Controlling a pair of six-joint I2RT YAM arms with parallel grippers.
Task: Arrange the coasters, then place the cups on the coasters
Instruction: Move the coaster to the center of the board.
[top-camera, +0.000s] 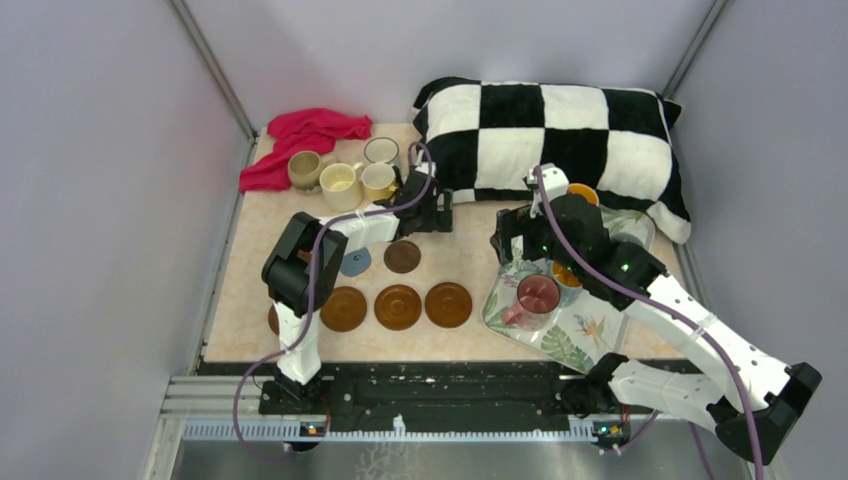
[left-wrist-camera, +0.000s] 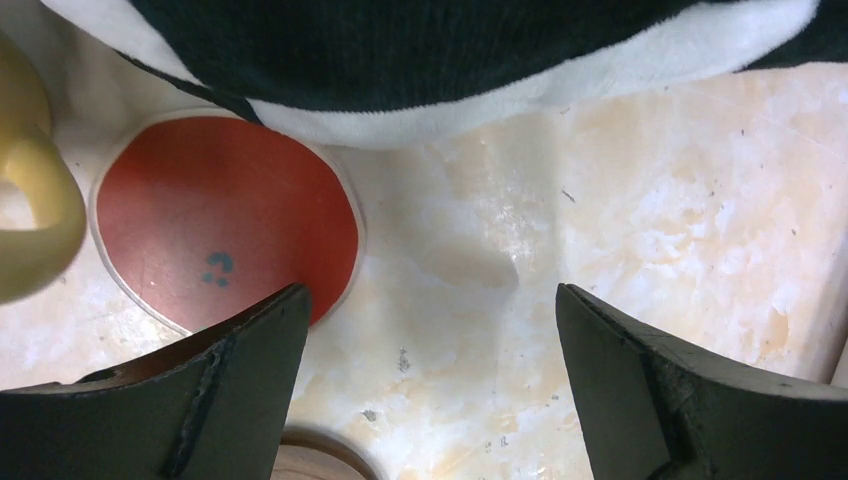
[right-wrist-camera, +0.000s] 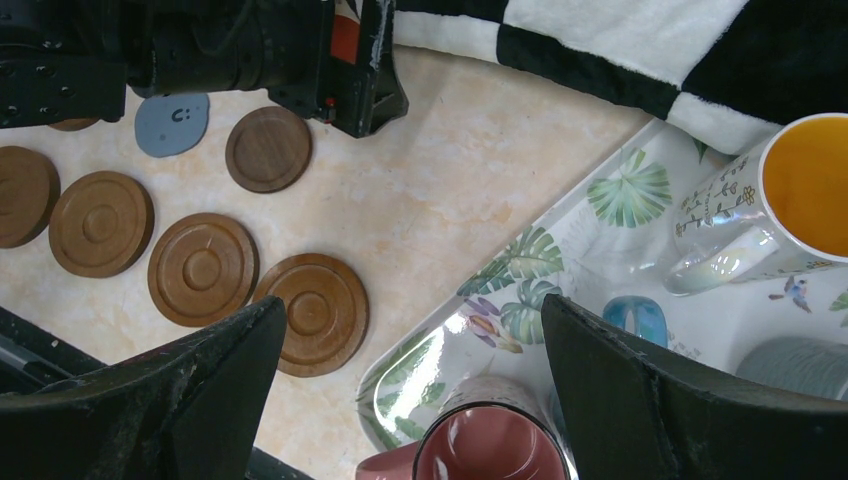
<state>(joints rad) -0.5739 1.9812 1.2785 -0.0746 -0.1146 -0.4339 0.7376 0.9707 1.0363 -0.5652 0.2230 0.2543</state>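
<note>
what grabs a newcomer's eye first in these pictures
The big black-and-white checkered pillow along the far edge of the table dominates. Next comes the row of brown round wooden coasters at the near left, and the leaf-print tray on the right, holding a pink cup. A crumpled red cloth lies at the far left corner beside a cluster of pale mugs.

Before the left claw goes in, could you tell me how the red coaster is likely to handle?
The red coaster looks thin and flat on the table, so it is probably light, sliding rather than lifting. The pillow overlaps its edge and may drag.
</note>
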